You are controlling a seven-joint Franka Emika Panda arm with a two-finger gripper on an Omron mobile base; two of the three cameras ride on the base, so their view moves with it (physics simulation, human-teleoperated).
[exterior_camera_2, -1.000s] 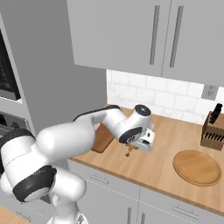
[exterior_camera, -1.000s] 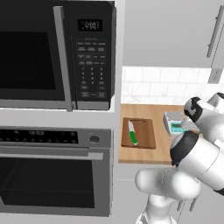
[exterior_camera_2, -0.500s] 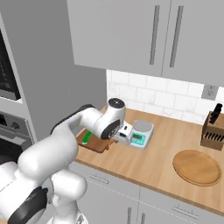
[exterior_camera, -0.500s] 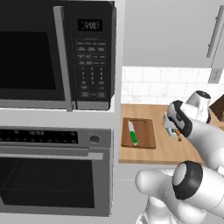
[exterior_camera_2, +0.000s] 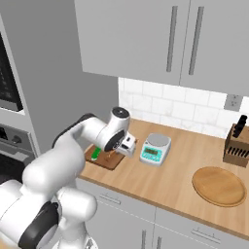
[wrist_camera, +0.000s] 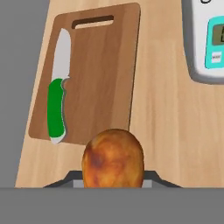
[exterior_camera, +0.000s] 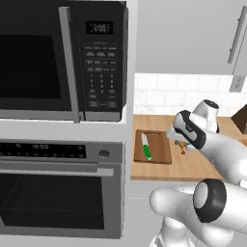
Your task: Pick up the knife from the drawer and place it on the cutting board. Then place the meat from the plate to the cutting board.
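Two fingers of the gripper (exterior_camera: 182, 146) are pinched on the meat (wrist_camera: 113, 159), which hangs between them above the bare counter (exterior_camera_2: 185, 163), just off the long edge of the cutting board (wrist_camera: 103, 65) that faces the scale (exterior_camera_2: 155, 148); in the hand view the orange-brown lump sits right at the camera, its near end overlapping the board's corner, and the fingers themselves show on either side of it; in the left base view a small orange bit shows under the hand, beside the board's right edge.

Outward from there, the knife (wrist_camera: 57, 92) lies flat on the board along the far long edge, close to the grey oven cabinet (exterior_camera: 62, 188), green handle toward the counter front, pale blade toward the slot cut in the board's back end; most of the board's surface between knife and meat is bare wood; the board's front edge runs near the counter's lip.

On the other side a strip of open counter separates the board from the scale, and beyond the scale lies a wide clear stretch up to the plate (exterior_camera_2: 219, 186), well apart near the front edge; a knife block (exterior_camera_2: 237, 146) stands behind the plate by the tiled wall (exterior_camera_2: 170, 109); cupboards (exterior_camera_2: 160, 39) hang over the counter, leaving open room above the arm.
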